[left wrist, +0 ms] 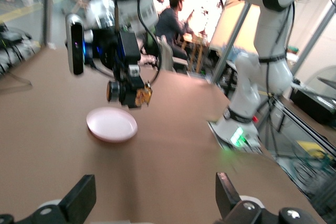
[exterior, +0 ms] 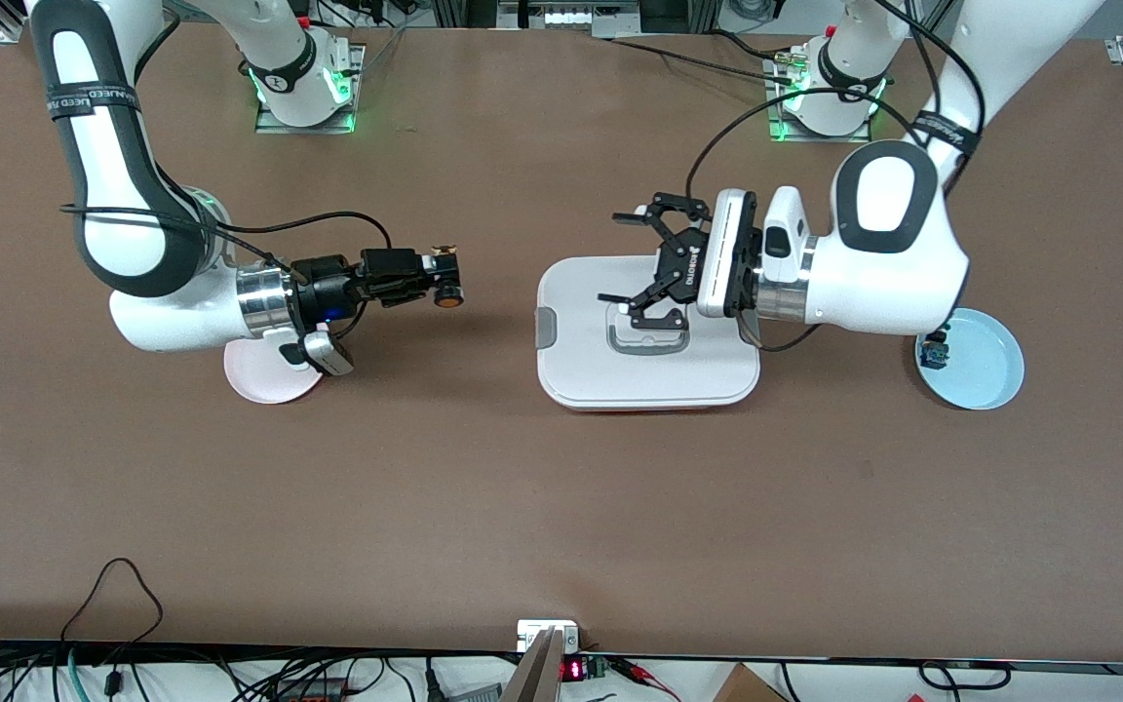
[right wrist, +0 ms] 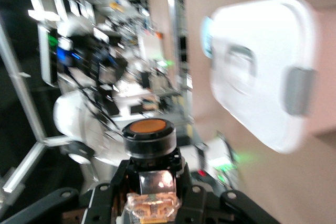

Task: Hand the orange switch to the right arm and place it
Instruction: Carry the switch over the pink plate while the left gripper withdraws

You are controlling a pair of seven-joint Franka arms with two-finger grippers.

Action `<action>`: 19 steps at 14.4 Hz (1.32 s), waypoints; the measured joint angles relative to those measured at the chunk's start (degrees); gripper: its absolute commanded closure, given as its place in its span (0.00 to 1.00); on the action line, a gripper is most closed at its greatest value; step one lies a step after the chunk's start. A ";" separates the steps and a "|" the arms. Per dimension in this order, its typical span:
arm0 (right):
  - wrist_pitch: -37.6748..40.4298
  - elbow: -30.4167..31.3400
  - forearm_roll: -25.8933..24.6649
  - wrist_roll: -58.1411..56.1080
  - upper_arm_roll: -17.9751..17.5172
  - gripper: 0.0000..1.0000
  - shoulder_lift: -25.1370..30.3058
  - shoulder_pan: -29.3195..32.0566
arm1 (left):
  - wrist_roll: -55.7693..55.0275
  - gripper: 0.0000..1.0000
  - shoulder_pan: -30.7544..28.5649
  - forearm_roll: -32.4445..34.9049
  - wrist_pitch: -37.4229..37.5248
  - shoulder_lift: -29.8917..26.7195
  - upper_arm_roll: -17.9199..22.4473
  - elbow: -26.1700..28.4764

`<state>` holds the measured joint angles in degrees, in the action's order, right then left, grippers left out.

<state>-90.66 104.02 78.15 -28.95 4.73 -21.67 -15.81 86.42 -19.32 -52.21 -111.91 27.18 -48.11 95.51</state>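
The orange switch (exterior: 445, 279), a tiny black part with an orange cap and metal bits, is held in my right gripper (exterior: 432, 276), which is shut on it above the bare table between the pink plate (exterior: 264, 382) and the white lidded box (exterior: 581, 366). The right wrist view shows the switch (right wrist: 150, 136) between the fingers. The left wrist view shows it (left wrist: 129, 92) in the right gripper above the pink plate (left wrist: 111, 124). My left gripper (exterior: 620, 258) is open and empty over the box, pointing toward the right gripper; its fingers (left wrist: 79, 199) stand wide apart.
A light blue plate (exterior: 986, 366) lies under the left arm's wrist and holds a tiny part with a blue-green top (exterior: 934, 351). The white box has grey latches and a handle recess. Cables run along the table's edge nearest the front camera.
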 measured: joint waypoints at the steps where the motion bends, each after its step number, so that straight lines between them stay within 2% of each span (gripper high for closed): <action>1: 0.12 -0.05 -4.81 -0.05 0.04 1.00 0.23 0.26 | -2.90 0.00 -0.42 3.41 2.26 -0.17 0.01 -0.44; 5: 0.14 -0.99 -25.20 -3.01 0.06 1.00 1.08 1.05 | -15.72 0.00 -0.60 15.52 9.96 -0.56 -0.08 -2.01; 7: 0.33 -1.18 -33.88 -6.28 0.08 1.00 1.64 1.40 | -23.56 0.00 -0.83 20.84 15.10 -0.77 -0.05 -3.25; 9: 0.24 -1.27 -44.94 -11.68 0.12 1.00 1.89 1.56 | -31.61 0.00 -1.91 26.63 20.26 -1.35 -0.05 -5.16; 13: -5.21 -1.39 -66.39 -23.06 0.33 1.00 1.98 1.77 | -48.92 0.00 -2.96 39.54 30.32 -2.33 -0.16 -10.76; 16: -8.13 -1.49 -76.90 -27.88 0.26 1.00 2.70 1.76 | -62.49 0.00 -2.68 47.00 31.90 -2.56 -0.55 -11.87; 19: -12.22 -1.09 -81.51 -33.04 0.24 1.00 3.33 1.79 | -72.40 0.00 -2.75 51.72 31.90 -2.55 -0.24 -12.36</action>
<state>-102.88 102.93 -3.36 -61.99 4.97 -18.34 -14.02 14.01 -22.07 -0.49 -80.01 24.63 -48.35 83.15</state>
